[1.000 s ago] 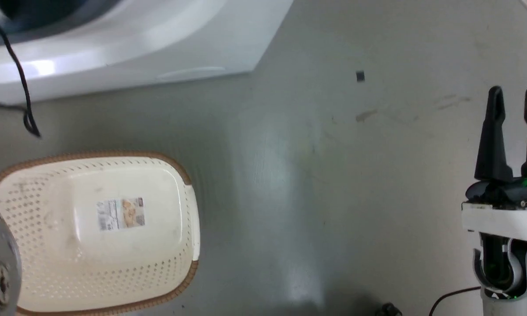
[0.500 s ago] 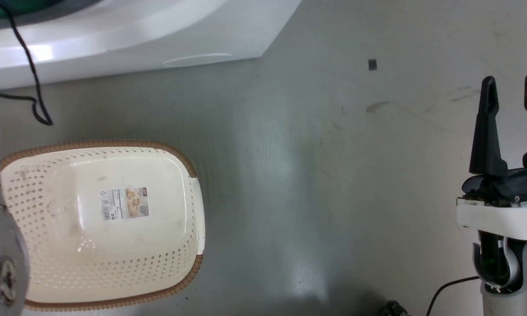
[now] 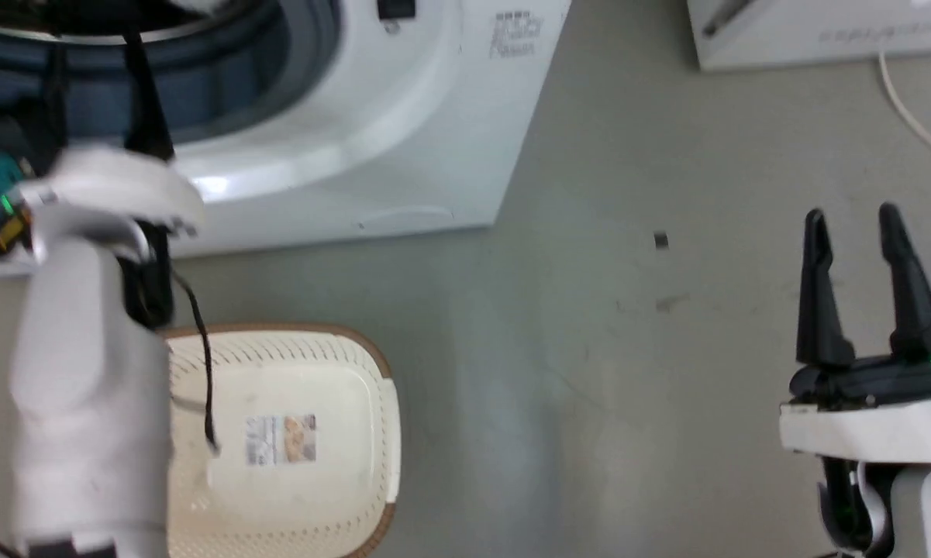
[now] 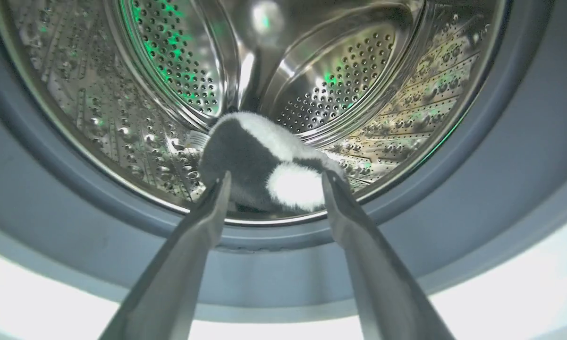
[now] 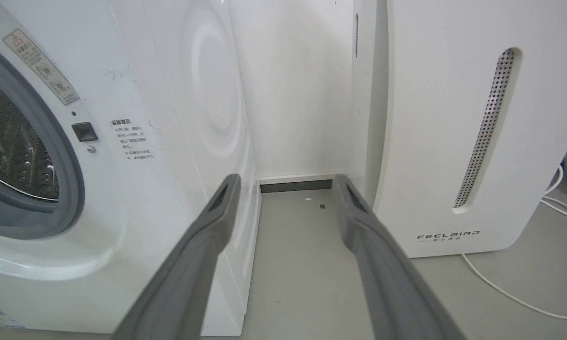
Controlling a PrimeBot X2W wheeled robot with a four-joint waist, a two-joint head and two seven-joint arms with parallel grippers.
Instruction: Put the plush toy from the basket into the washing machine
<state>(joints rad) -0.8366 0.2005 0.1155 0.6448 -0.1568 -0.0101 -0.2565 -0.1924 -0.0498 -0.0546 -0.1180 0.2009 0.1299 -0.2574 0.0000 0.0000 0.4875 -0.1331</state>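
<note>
One plush toy [image 4: 259, 160] lies low in the perforated steel drum [image 4: 359, 80] of the washing machine [image 3: 403, 116], near the front lip; its fur is fluffy, with a broad black patch, a white band curving over the top and a round white tuft facing me; I cannot make out a face from this angle. Around the drum runs a smooth grey rubber gasket [image 4: 500, 189], and the polished steel throws back green glints. My left end effector [image 4: 274, 177] is released, its two tapered fingers spread wide at the porthole with the toy seen between their tips; I cannot tell whether the tips touch the fur. My right end effector [image 3: 853, 213] is likewise released, its fingers parted with nothing between them, well apart from the washer over the dull grey floor [image 3: 589, 349]. On the floor just before the washer sits the basket [image 3: 387, 434], cream plastic, rounded-rectangular, its walls dotted with holes, its rim a brown woven-look band, a printed label [image 3: 281, 439] on its base. Beside the washer stands a smooth white appliance [image 5: 453, 141] marked FEELBIRD, with a slanted perforated slot.
</note>
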